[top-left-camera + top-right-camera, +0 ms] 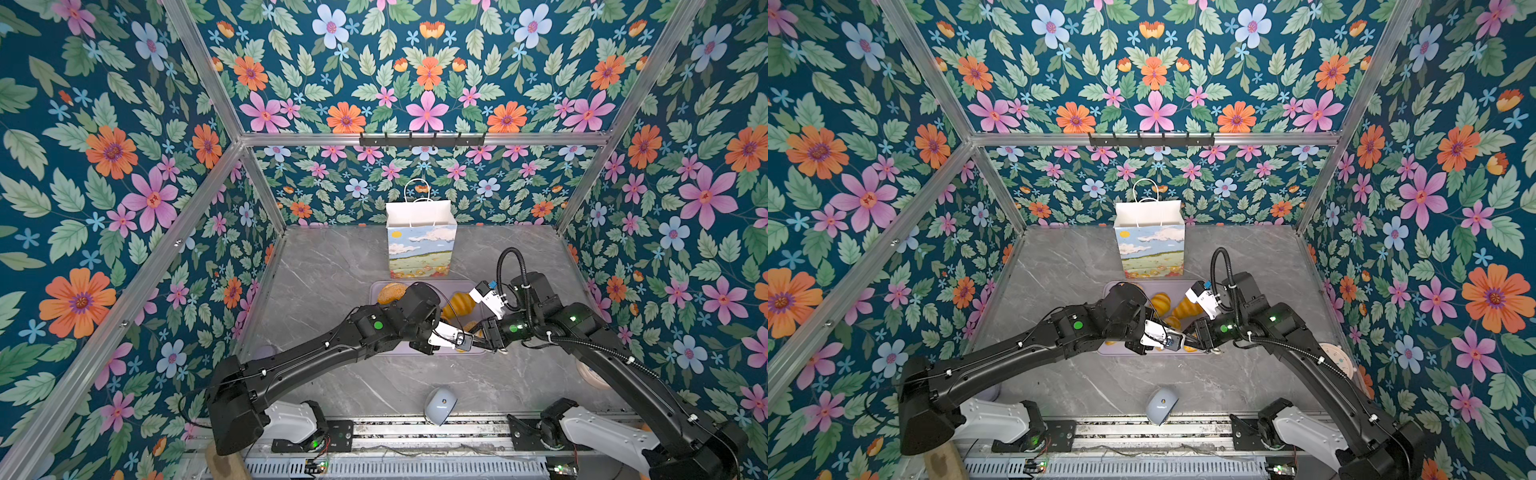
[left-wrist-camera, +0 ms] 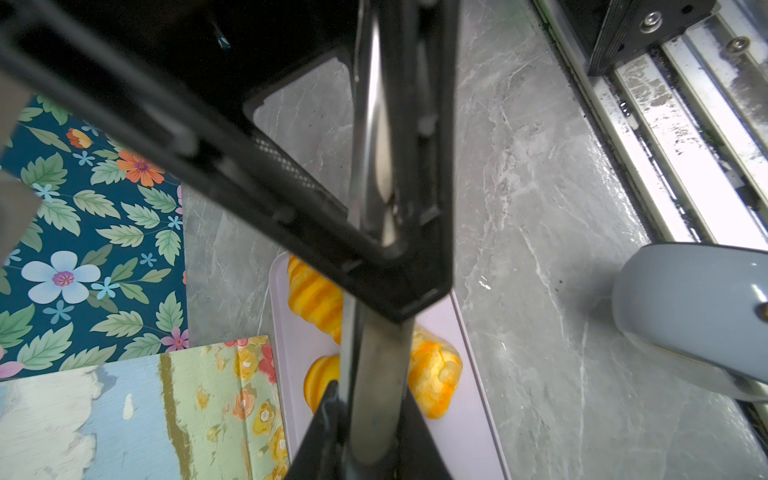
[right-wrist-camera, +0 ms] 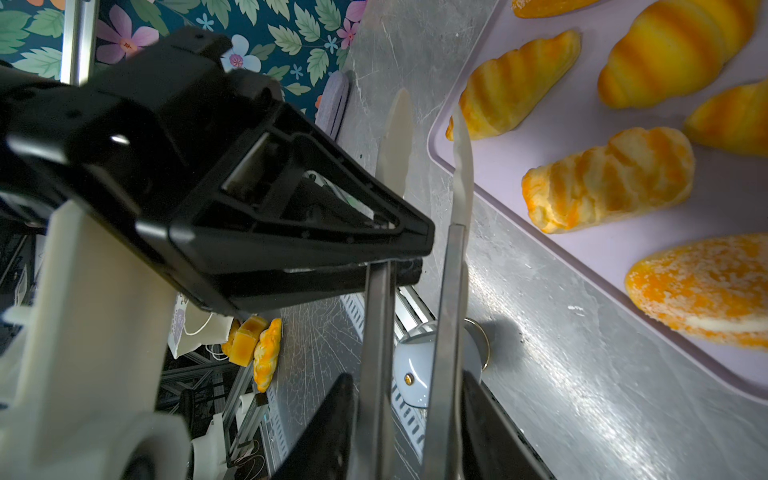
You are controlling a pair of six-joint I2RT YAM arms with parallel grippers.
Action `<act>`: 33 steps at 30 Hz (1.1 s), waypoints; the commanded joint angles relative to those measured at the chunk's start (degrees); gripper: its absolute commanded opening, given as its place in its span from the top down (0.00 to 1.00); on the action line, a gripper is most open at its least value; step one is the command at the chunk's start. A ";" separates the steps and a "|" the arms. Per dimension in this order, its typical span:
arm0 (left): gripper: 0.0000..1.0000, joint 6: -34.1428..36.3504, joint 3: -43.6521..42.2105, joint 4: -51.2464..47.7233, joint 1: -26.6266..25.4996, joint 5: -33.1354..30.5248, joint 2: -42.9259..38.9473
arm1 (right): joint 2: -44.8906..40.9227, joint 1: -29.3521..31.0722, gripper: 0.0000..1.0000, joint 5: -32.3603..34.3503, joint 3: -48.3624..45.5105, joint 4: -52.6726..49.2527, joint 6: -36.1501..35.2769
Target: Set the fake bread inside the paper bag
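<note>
Upright at the far end of the grey marble-patterned table (image 1: 324,266): the paper gift bag (image 1: 419,249) printed with blue sky, clouds, a yellow sun and a flowered field. Mouth open, white inside, one white cord handle standing up.

Just in front of it, a pale lilac rectangular tray (image 3: 511,166) carrying the glossy golden-orange fake bread (image 3: 606,178) — six pieces counted in the right wrist view. Ridged croissants, a ridged roll and speckled oval buns, all lying flat on the tray, near the bag but outside it.

Over the near edge of the tray, both arms meeting tip to tip in both top views. Between them, long metal tongs (image 3: 451,282) with whitish tips. Left hand (image 2: 370,399) fully closed, pinched on the tongs' metal shaft. Right hand (image 3: 409,378) only narrowly parted, with both metal arms of the tongs pressed between its fingers.

Tongs spread at the working end. One whitish tip over the corner of the tray, just beside the end of a croissant; the other over bare table outside the rim. Contact with tray or bread not discernible.

At the near edge of the table, well apart from the tray, a pale blue-grey domed object (image 1: 440,405).
</note>
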 commanded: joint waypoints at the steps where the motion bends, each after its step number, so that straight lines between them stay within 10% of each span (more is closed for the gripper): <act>1: 0.90 -3.96 0.76 7.33 0.83 -8.66 -0.22 | 0.31 0.32 0.59 -7.48 0.07 -4.58 -0.67; 18: 0.88 -3.96 1.12 8.15 1.18 -9.61 0.25 | 1.18 0.30 0.75 -7.28 0.80 -4.04 -0.25; 33: 0.34 -5.92 -0.95 7.79 1.64 -4.11 -3.16 | 1.71 0.23 0.79 6.82 5.09 -9.95 0.01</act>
